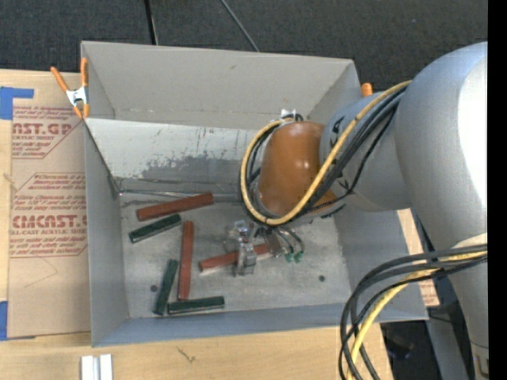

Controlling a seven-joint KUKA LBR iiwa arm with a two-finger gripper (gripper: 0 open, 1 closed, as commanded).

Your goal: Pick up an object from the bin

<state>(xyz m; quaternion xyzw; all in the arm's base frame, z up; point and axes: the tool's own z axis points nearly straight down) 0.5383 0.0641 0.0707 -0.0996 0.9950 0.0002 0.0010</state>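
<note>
My gripper (pixel 243 253) is low over the bin floor, right of centre, under the orange cover. Its fingers straddle a red flat stick (pixel 218 262) that lies nearly level, running left to right. I see the stick between the fingers and resting on the floor. Just to the left stands another red stick (pixel 185 260), lying lengthwise front to back.
More sticks lie on the left half of the floor: a long red one (pixel 174 207) near the back, a dark green one (pixel 154 229) below it, and two dark green ones (pixel 166 286) (pixel 196 305) by the front wall. The arm and its cables cover the bin's right side.
</note>
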